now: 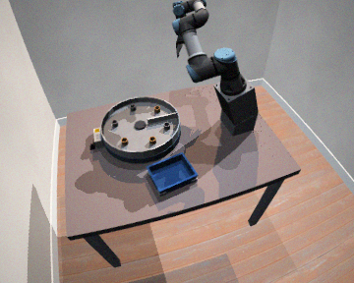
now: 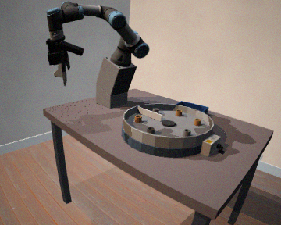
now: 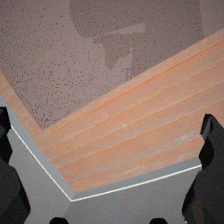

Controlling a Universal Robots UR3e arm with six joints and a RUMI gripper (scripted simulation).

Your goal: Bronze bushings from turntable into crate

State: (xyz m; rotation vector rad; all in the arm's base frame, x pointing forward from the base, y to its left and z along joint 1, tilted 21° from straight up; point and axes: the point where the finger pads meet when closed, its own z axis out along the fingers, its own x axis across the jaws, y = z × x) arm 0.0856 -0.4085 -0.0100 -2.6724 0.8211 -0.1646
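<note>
The round grey turntable (image 1: 141,128) sits on the left half of the table and also shows in the exterior view (image 2: 168,129). It carries three bronze bushings (image 1: 156,109) (image 1: 124,141) (image 1: 151,140) and three dark steel bushings (image 1: 133,108) (image 1: 114,124) (image 1: 165,126). The blue crate (image 1: 172,173) stands empty in front of the turntable. My gripper (image 2: 63,74) is open and empty, raised high above the table's far edge, well away from the turntable. In the wrist view my fingers frame only the table corner, the floor and the wall.
The arm's dark pedestal base (image 1: 237,109) stands on the table at the back right. A straight divider bar (image 1: 162,119) lies on the turntable. A small control box (image 1: 96,135) is fixed at the turntable's left side.
</note>
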